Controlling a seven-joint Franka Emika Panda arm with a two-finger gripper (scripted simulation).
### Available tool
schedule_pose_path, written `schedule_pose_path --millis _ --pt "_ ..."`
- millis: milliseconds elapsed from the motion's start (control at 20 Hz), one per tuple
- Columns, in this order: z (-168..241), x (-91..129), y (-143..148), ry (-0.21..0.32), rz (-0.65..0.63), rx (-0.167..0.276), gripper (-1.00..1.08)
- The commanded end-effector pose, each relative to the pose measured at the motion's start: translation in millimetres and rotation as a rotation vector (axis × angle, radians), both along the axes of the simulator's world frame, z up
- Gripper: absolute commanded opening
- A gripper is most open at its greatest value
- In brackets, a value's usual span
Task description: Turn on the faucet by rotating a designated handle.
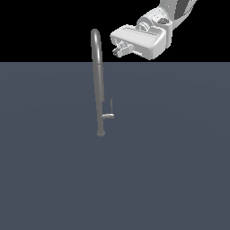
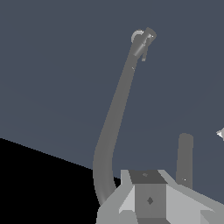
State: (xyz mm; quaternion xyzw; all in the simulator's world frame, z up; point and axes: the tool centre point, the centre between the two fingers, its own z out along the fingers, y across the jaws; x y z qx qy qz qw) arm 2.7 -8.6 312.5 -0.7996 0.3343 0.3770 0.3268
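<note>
Claw (image 1: 119, 48) beside faucet (image 1: 97, 85) top, grip state unclear, handle (image 1: 109, 113) far below

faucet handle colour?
Grey metal, like the pipe; the handle shows best in the exterior view.

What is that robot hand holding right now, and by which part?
Nothing. The gripper hangs up beside the faucet's curved top, apart from it, and well above the small handle, which is untouched.

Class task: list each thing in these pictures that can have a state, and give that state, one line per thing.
Faucet: upright on its base, no water seen.
Handle: untouched, rod pointing up, low on the pipe.
Pincer: high beside the faucet's hooked top, holding nothing; open or shut unclear.
</note>
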Motion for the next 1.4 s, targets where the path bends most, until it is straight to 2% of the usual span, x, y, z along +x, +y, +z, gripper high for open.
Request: schedule_pose_path --millis 0,450,750,1050,1350 --pt "-18 9 0 0.054 -0.043 0.048 -1.0" --pt "-92 33 7 0.261 -0.21 0.23 -1.0" --pt "-132 40 16 0.371 -0.299 0.326 -1.0" --pt "-158 42 25 0.442 -0.356 0.387 -1.0" --pt "-166 42 28 0.464 -0.374 0.407 -1.0"
